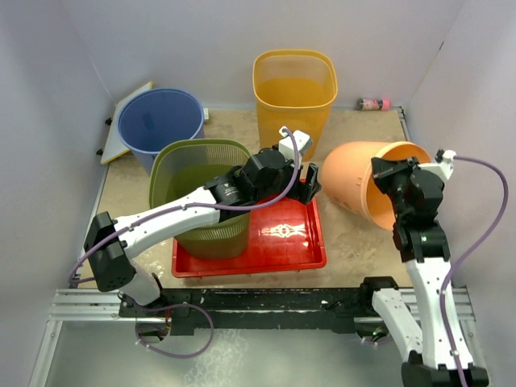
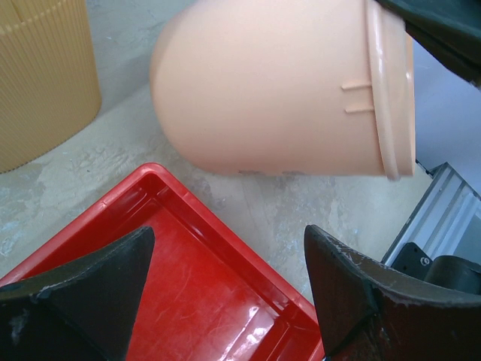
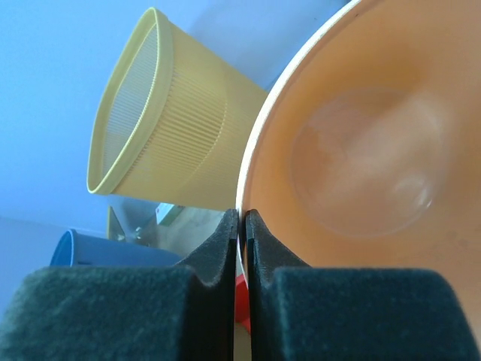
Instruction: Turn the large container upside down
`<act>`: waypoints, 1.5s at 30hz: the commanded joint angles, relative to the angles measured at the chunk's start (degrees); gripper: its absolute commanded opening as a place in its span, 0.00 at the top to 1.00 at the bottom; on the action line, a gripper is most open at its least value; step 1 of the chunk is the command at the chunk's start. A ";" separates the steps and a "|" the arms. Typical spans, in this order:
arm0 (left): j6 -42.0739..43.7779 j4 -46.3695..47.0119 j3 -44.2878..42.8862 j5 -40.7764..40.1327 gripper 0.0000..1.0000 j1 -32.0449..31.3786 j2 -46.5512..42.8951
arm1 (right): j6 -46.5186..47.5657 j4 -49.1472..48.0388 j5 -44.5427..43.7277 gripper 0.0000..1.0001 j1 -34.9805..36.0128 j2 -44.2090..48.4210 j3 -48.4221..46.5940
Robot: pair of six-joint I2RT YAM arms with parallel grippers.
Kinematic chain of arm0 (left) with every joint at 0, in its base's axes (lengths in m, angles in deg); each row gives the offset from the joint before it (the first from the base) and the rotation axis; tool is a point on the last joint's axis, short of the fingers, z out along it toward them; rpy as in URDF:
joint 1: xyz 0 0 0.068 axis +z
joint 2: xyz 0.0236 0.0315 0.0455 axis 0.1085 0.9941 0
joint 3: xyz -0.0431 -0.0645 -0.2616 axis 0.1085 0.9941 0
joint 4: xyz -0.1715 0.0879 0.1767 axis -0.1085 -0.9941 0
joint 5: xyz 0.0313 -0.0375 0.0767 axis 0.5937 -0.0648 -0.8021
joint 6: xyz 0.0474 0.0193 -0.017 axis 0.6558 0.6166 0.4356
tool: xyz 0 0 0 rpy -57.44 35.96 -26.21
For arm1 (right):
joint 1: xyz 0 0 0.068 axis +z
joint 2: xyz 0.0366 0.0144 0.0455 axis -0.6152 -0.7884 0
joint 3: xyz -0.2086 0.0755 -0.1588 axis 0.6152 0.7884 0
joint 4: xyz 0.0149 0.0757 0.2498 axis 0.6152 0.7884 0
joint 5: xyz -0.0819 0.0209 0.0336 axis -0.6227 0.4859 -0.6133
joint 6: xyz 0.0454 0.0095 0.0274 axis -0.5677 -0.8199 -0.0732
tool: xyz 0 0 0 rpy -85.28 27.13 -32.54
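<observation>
The large container is a peach-orange bucket (image 1: 351, 181). It is tipped on its side right of the red tray, its mouth facing my right arm. My right gripper (image 1: 379, 173) is shut on the bucket's rim, which shows pinched between the pads in the right wrist view (image 3: 242, 218), with the bucket's inside (image 3: 361, 150) to the right. My left gripper (image 1: 306, 189) is open and empty over the tray's right end. In the left wrist view (image 2: 229, 248) the bucket's outer wall (image 2: 278, 83) lies ahead of it, apart from the fingers.
A red tray (image 1: 250, 262) holds a green ribbed basket (image 1: 197, 161) at its left end. A yellow basket (image 1: 294, 89) and a blue bucket (image 1: 161, 117) stand at the back. A small pink bottle (image 1: 373, 104) lies at the back right. White walls enclose the table.
</observation>
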 commanded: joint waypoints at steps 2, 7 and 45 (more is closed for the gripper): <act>0.65 4.09 -0.75 -2.56 0.22 -0.10 0.62 | -3.62 15.45 -4.94 0.85 -0.20 4.19 6.36; 0.02 5.07 -1.29 -2.09 0.22 -0.10 2.09 | -6.87 18.00 -1.80 0.83 -0.16 7.17 11.21; -1.87 5.33 -3.18 -3.17 0.22 -0.08 4.38 | 22.48 -6.25 35.50 1.00 -0.03 -4.72 8.93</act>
